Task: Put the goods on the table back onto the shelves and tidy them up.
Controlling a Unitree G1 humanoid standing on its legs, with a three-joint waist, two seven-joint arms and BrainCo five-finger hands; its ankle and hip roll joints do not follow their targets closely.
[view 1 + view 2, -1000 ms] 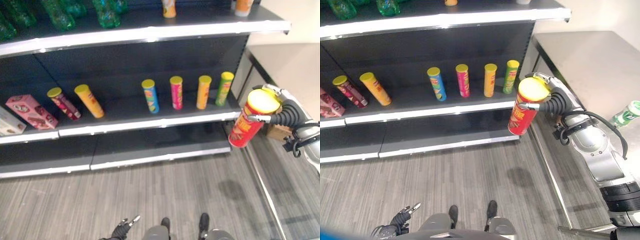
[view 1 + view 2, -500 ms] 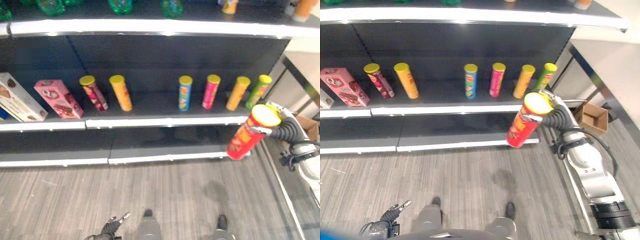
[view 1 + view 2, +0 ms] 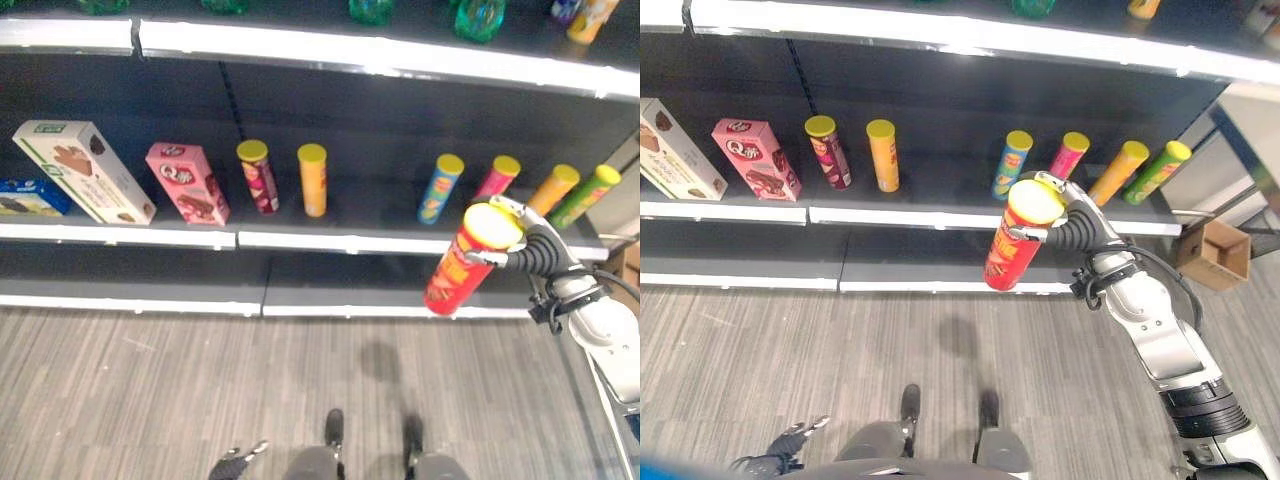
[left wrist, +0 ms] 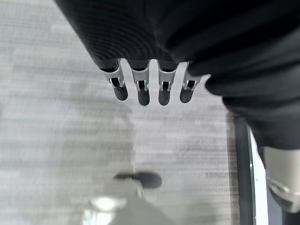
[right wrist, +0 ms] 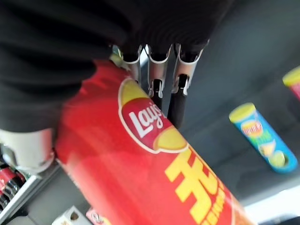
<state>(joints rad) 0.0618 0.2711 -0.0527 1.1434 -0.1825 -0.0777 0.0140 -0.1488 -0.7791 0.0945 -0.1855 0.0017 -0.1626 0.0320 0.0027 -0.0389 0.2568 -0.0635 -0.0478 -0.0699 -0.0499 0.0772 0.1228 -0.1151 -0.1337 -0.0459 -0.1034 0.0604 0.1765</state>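
A tall red chip can (image 3: 458,268) with a yellow lid hangs tilted in front of the middle shelf (image 3: 340,240), with my right hand (image 3: 1076,226) shut round its upper end. It is level with the blue can (image 3: 440,188) and the pink can (image 3: 497,178) standing on that shelf. In the right wrist view the fingers (image 5: 157,70) curl over the red can (image 5: 154,178). My left hand (image 3: 236,464) hangs low over the floor; its fingers (image 4: 140,91) are straight and hold nothing.
The middle shelf also carries a maroon can (image 3: 258,177), an orange can (image 3: 313,180), another orange can (image 3: 553,188), a green can (image 3: 590,195), a pink box (image 3: 187,183) and a white-green box (image 3: 85,172). Green bottles (image 3: 370,8) stand above. A cardboard box (image 3: 1215,252) sits on the floor at the right.
The camera has swung left, bringing more boxes into view. The red can, still in my right hand, now hangs before the blue and pink cans, not right of the green one.
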